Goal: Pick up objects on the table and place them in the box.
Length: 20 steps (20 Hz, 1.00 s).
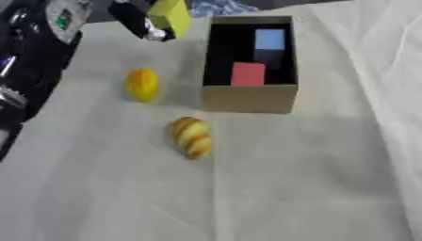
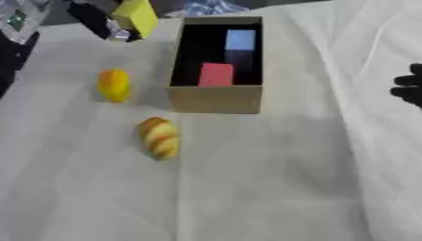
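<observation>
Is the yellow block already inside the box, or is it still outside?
Outside. The left hand holds the yellow block above the table, left of the box. Inside the box lie only a red block and a blue block.

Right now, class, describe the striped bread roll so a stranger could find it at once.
Start at the cardboard box on the white cloth. The bread roll lies nearer the camera, off the box's front left corner. Unlike the plain yellow-orange fruit beside the box, it has brown stripes.
</observation>
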Motion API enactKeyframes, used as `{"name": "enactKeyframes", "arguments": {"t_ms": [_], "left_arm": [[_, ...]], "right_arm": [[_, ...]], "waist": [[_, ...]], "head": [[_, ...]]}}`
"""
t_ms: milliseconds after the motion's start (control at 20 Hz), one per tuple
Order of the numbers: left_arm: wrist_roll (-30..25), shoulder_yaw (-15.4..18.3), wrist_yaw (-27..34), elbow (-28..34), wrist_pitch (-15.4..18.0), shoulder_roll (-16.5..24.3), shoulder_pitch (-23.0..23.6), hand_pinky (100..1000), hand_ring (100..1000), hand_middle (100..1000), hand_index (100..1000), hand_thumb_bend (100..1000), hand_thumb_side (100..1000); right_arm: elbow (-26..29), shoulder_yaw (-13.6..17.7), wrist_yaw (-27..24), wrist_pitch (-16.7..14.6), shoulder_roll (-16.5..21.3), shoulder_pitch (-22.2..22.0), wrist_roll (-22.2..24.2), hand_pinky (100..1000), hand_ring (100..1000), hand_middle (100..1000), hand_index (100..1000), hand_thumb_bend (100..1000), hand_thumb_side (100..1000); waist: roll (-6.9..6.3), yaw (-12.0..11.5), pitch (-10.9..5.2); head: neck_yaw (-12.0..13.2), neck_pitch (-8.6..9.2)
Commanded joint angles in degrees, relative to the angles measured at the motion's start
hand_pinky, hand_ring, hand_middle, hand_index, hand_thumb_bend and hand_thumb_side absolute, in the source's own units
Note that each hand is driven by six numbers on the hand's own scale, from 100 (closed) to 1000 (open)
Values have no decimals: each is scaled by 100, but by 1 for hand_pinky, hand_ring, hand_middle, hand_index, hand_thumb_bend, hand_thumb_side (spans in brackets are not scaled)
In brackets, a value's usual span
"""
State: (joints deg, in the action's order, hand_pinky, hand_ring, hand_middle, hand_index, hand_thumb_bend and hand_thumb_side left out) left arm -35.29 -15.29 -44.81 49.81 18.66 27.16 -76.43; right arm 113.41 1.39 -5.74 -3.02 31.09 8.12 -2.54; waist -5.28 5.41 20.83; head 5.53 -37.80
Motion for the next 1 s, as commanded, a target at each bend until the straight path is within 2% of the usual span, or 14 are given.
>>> {"name": "enactKeyframes", "arguments": {"t_ms": [50, 450, 1000], "left_arm": [[-25, 61, -86, 8, 21, -68, -221, 782, 683, 626, 768, 343, 459], [45, 71, -292, -122, 64, -285, -243, 787, 697, 646, 778, 373, 484], [314, 50, -269, -161, 114, -574, -285, 784, 690, 640, 777, 383, 492]], "right_arm": [[118, 15, -19, -12, 162, 64, 35, 882, 779, 748, 882, 100, 728], [118, 9, -36, 0, 147, 98, 51, 882, 778, 747, 882, 100, 729], [118, -21, -90, 17, 74, 165, 95, 882, 777, 746, 882, 100, 729]], "waist": [[14, 29, -109], [-37, 109, -93], [-42, 260, -111]], "head": [[52, 27], [110, 35], [178, 73]]}}
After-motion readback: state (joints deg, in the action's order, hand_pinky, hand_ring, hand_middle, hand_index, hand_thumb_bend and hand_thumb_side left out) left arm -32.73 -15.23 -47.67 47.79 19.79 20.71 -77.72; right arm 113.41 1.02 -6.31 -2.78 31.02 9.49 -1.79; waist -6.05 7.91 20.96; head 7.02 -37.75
